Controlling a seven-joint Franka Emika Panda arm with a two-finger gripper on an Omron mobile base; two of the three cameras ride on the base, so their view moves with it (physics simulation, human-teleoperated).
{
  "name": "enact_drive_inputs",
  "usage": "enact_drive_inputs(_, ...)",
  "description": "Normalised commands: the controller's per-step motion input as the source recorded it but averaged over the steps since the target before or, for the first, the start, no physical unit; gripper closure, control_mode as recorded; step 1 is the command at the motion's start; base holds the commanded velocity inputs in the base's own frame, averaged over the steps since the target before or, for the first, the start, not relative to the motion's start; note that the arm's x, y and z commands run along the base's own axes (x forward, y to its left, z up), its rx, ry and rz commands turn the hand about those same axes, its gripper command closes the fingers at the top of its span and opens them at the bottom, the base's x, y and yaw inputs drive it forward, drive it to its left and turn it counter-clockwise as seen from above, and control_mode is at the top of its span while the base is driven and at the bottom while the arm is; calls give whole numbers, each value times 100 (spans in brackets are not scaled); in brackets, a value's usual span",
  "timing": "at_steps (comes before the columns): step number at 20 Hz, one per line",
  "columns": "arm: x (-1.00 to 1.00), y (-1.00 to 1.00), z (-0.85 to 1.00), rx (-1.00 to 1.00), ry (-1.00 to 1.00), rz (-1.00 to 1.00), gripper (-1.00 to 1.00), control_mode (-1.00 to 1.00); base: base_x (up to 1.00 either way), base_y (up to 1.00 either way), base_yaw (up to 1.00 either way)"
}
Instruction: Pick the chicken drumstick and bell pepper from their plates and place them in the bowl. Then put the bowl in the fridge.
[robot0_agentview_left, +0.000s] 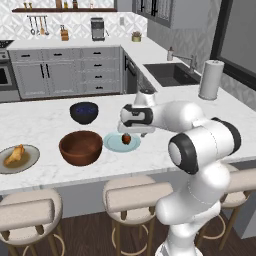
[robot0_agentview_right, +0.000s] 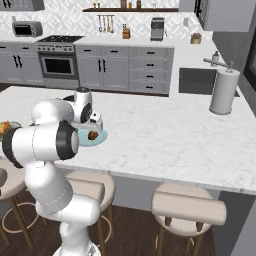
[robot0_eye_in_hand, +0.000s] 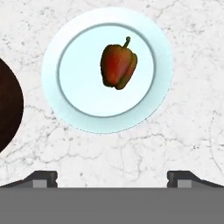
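A small red-brown bell pepper (robot0_eye_in_hand: 118, 65) lies on the light teal plate (robot0_eye_in_hand: 74, 100) on the marble counter. My gripper (robot0_eye_in_hand: 112, 178) hovers just above it, open wide and empty, with fingertips (robot0_eye_in_hand: 41, 177) far apart. From the left base view the gripper (robot0_agentview_left: 131, 131) hangs over the pepper (robot0_agentview_left: 126, 138) and teal plate (robot0_agentview_left: 112, 144). The reddish-brown wooden bowl (robot0_agentview_left: 80, 147) stands empty just left of that plate. Further left, the chicken drumstick (robot0_agentview_left: 15, 155) rests on the grey plate (robot0_agentview_left: 31, 163). The fridge is out of view.
A dark blue bowl (robot0_agentview_left: 83, 112) stands behind the wooden bowl. A paper towel roll (robot0_agentview_left: 211, 80) and a sink (robot0_agentview_left: 172, 74) are at the counter's far right. Stools (robot0_agentview_left: 130, 197) line the near edge under the counter.
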Motion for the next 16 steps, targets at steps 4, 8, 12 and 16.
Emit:
enact_drive_inputs(4, 55, 3, -21, 0, 1, 0, -100, -100, 0, 0, 0)
enact_drive_inputs(8, 60, 0, -17, 0, 1, 0, -100, -100, 0, 0, 0)
enact_drive_inputs(12, 49, 6, -20, 0, 0, 0, -100, -100, 0, 0, 0)
enact_drive_inputs(16, 40, 13, -32, 0, 0, 0, -100, -100, 0, 0, 0)
